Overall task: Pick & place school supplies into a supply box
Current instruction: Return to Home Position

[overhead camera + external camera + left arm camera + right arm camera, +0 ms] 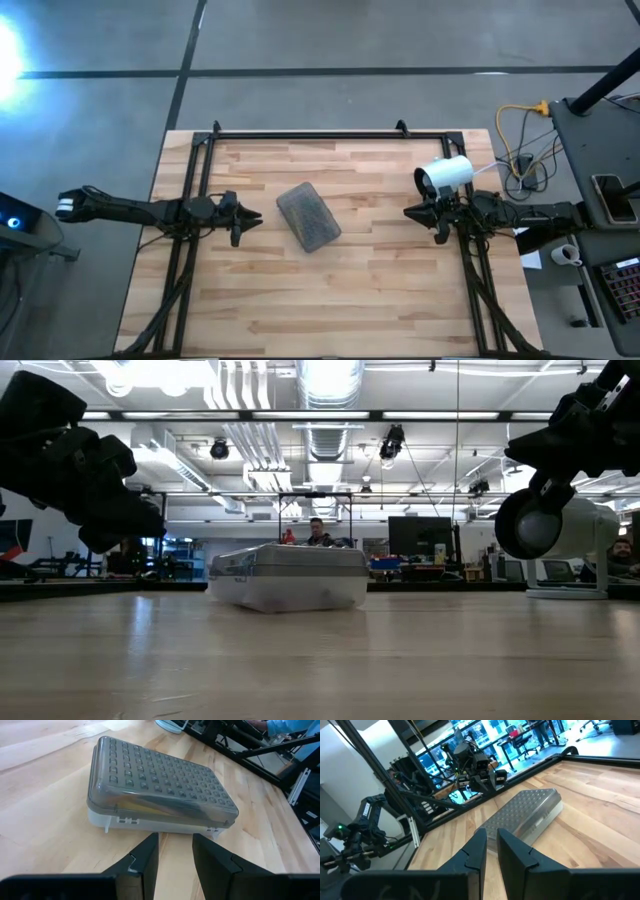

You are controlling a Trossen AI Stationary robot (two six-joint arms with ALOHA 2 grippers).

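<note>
- While both arms hang above the wooden counter (380, 290), the left tool (247, 218) hovers over its left part and points toward the middle. Its two fingers (145, 857) stand apart with a clear gap, and they grip nothing.
- On the opposite side, the right tool (413, 213) also hovers and points toward the middle. Between its fingers (475, 852) only a narrow slit shows, and nothing is inside it.
- Just beside the right tool, a white cylindrical device (445, 175) stands on the counter.
- Between the two tools and apart from both, the supply box (308, 216) lies flat on the middle of the counter, turned diagonally to its edges.
- The lid of the box is closed: a grey studded top sits over a pale, clear lower half.
- Through the side wall a yellowish streak (150, 808) shows dimly; I cannot tell what it is.
- Along the far edge of the counter runs a black frame bar (300, 135).
- Far behind, in the room under the ceiling lamps, a person (318, 532) shows just above the box.
</note>
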